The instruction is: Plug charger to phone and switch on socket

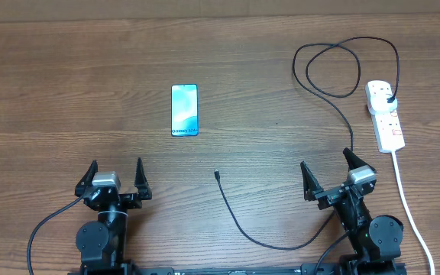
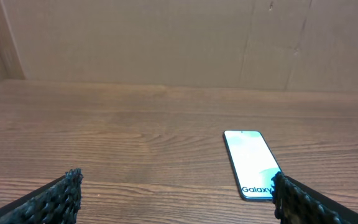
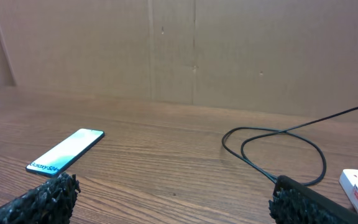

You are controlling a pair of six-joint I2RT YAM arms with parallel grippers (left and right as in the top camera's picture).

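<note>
The phone (image 1: 184, 110) lies flat on the wooden table, screen up; it also shows in the left wrist view (image 2: 250, 163) and the right wrist view (image 3: 67, 151). The charger cable (image 1: 244, 223) runs from its free connector tip (image 1: 217, 174) near the table's middle, loops at the back right (image 3: 272, 146), and ends in a black plug (image 1: 389, 98) seated in the socket (image 1: 384, 114). My left gripper (image 1: 117, 176) is open and empty, in front of the phone. My right gripper (image 1: 328, 169) is open and empty, right of the connector tip.
The socket's white cord (image 1: 411, 208) runs down the right side of the table past my right arm. A cardboard wall (image 2: 166, 43) stands along the table's back edge.
</note>
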